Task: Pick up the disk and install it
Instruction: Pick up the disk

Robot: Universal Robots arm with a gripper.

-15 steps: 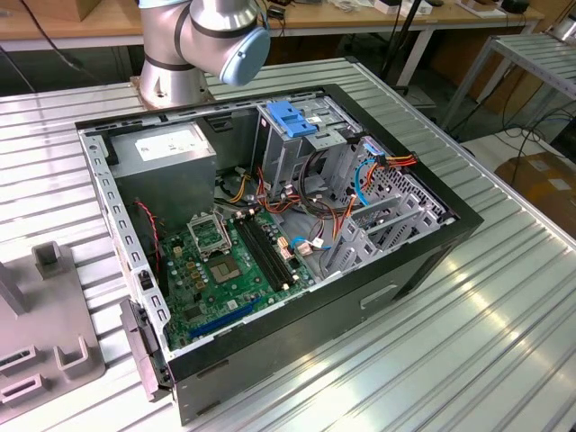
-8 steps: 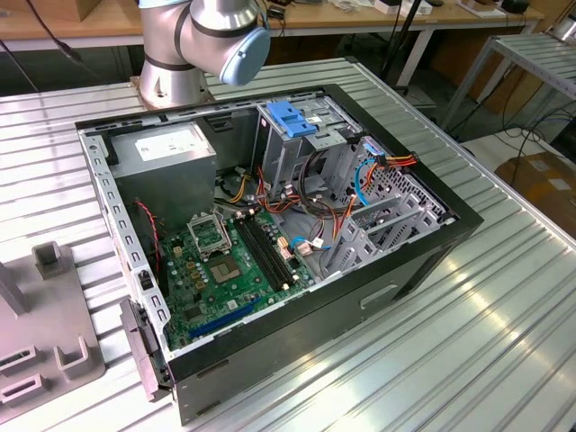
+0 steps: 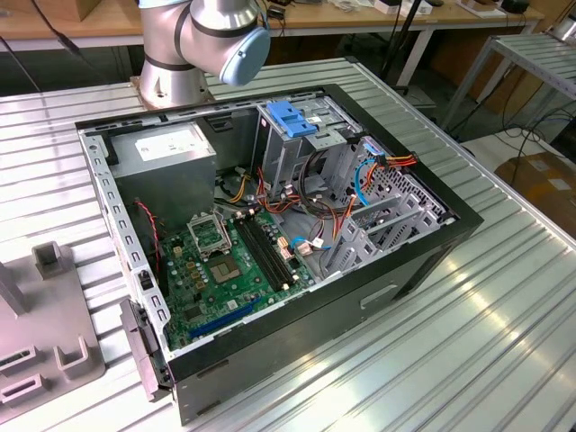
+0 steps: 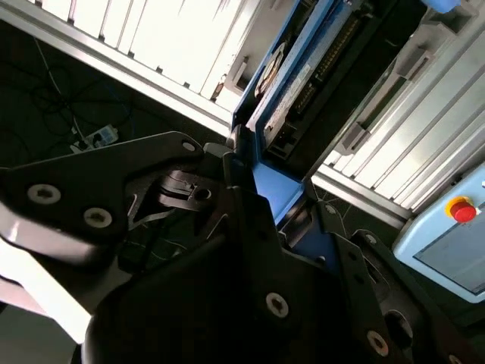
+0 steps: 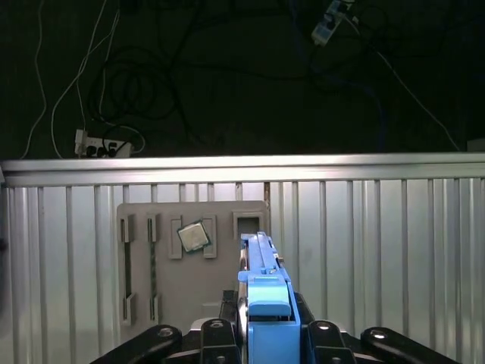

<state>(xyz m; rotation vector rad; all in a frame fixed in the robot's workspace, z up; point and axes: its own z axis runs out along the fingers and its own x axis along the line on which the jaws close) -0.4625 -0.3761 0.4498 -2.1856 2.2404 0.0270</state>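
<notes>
We see the black gripper [image 5: 269, 337] clamped on the flat silver-grey metal disk [image 5: 261, 265] with blue plastic rails, which we judge stiff, weighty, shock-sensitive and best held by its railed edges.

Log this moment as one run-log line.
gripper: shut on disk | disk: held off the table, edge-on | beyond it: grey fixture plate | computer case: open

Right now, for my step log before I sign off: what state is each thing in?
Silver-grey metal disk with blue plastic rails: clamped edge-on in the claw.
Black metal claw: shut on the disk.
Black metal computer case: on its side, panel off, interior exposed.
Grey plastic fixture plate: holds a square silver chip.
</notes>
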